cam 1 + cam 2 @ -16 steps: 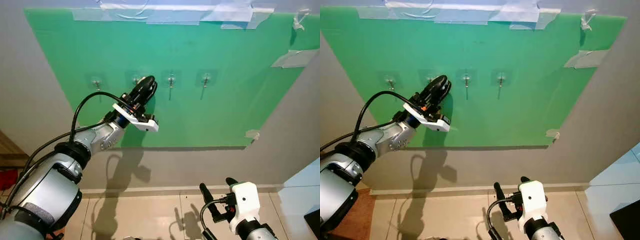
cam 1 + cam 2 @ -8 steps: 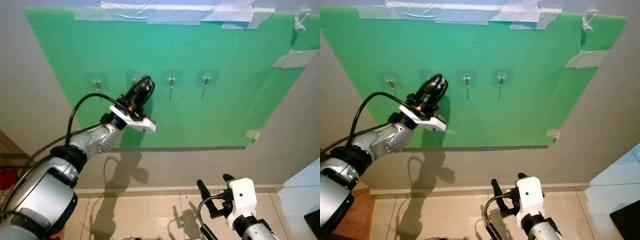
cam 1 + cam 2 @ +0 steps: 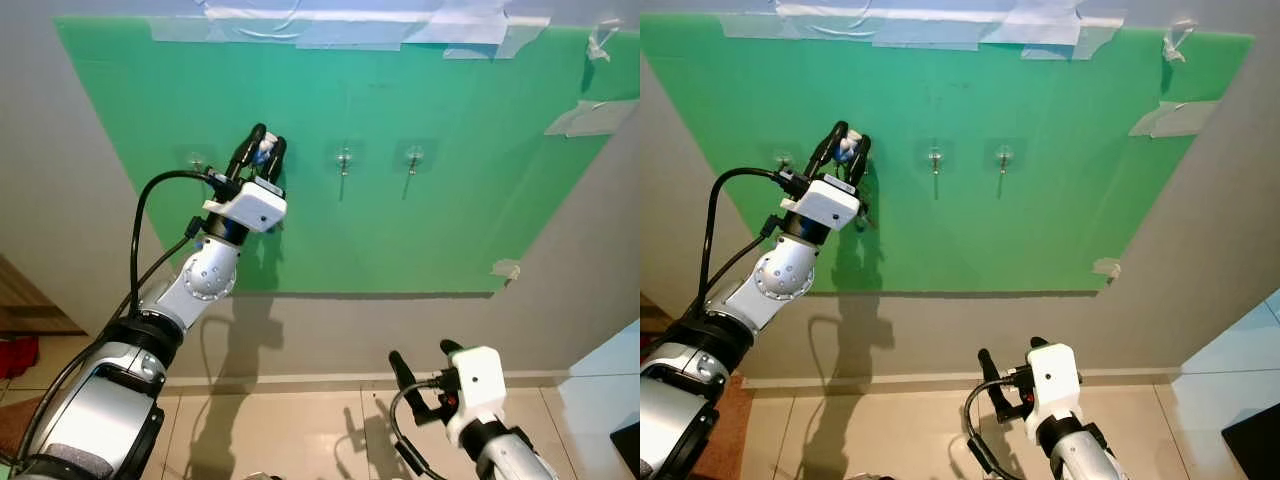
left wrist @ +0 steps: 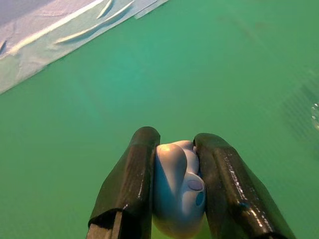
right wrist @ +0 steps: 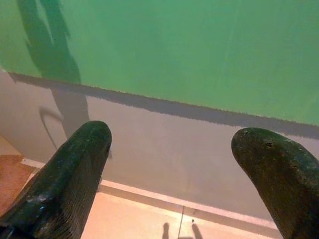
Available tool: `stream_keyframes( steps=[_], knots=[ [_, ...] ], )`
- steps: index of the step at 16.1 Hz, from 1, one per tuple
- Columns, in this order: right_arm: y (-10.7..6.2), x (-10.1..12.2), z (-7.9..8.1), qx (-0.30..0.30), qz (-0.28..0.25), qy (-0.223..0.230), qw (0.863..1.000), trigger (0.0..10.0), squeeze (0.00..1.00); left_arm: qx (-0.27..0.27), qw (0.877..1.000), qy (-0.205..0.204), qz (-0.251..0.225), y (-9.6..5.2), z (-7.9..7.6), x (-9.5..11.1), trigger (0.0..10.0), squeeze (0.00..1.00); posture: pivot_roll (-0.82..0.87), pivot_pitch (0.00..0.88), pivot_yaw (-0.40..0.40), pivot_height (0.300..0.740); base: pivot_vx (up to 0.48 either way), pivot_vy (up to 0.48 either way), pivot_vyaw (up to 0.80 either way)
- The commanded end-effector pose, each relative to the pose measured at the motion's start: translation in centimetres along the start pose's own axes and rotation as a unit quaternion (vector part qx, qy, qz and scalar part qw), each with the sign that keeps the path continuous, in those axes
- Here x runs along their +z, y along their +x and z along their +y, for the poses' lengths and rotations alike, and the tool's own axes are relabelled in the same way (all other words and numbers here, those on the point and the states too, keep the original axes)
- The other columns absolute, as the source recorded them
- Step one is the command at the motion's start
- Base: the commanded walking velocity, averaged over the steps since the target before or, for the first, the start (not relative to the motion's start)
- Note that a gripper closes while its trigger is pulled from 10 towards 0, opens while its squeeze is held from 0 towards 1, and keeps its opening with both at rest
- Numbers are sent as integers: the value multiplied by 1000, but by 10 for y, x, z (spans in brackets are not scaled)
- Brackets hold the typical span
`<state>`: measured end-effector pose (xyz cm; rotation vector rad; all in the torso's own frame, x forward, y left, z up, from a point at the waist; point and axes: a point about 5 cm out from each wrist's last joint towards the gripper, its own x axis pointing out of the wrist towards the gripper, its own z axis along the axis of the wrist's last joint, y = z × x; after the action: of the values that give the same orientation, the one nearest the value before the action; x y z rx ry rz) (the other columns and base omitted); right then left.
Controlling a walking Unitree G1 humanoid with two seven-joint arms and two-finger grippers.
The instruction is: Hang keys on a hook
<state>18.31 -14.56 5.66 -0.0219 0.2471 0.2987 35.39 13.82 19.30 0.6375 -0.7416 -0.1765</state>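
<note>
A pale blue key fob sits pinched in the left gripper, raised against the green board beside a hook in its upper row. Success likely depends on lowering the ring squarely over a hook before letting go. The right gripper hangs low, jaws spread.

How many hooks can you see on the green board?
3 clearly: one just left of the left pincer, two to its right. Another may be hidden behind the pincer, which grips a key fob.
</note>
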Motion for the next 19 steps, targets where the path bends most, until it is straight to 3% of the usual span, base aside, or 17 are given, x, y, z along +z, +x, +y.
stream_keyframes(
  steps=[1, 2, 4, 7, 10, 13, 18, 19],
  knots=[
    [2, -1, 2, 6, 4, -1, 1000, 10000, 0, 34, 998, -36, 37, 1, 13, -7, 0, 0, -196, 72, 41, 740, 0, 0, 0],
    [3, -1, 2, 6, 3, -1, 1000, 10000, 0, 46, 995, -64, 53, 1, 16, -9, 0, 0, -195, 70, 41, 740, 0, 0, 0],
    [7, 0, 2, 7, 0, 0, 1000, 10000, 0, 65, 980, -164, 87, 2, 21, -10, 0, 0, -188, 60, 47, 740, 0, 0, 0],
    [12, 0, 0, 7, -4, 0, 1000, 10000, 0, 53, 973, -213, 70, -3, 25, 6, 0, 0, -165, 39, 57, 740, 0, 0, 0],
    [17, -2, 0, 14, -6, 2, 1000, 10000, 0, 51, 958, -270, 82, -5, 32, 7, 0, 0, -138, 29, 50, 740, 0, 0, 0],
    [25, -6, -1, 23, -5, -1, 1000, 10000, 0, 22, 917, -384, 105, -4, 31, 4, 0, 0, -129, 18, 44, 740, 0, 0, 0],
    [29, -11, 0, 23, -7, -1, 1000, 10000, 0, -26, 870, -481, 108, 3, 18, 8, 0, 0, -134, 7, 47, 740, 0, 0, 0],
    [29, -12, 0, 19, -9, 0, 1000, 10000, 0, -59, 846, -521, 96, 6, 10, 16, 0, 0, -151, 19, 60, 740, 0, 0, 0]
  ],
)
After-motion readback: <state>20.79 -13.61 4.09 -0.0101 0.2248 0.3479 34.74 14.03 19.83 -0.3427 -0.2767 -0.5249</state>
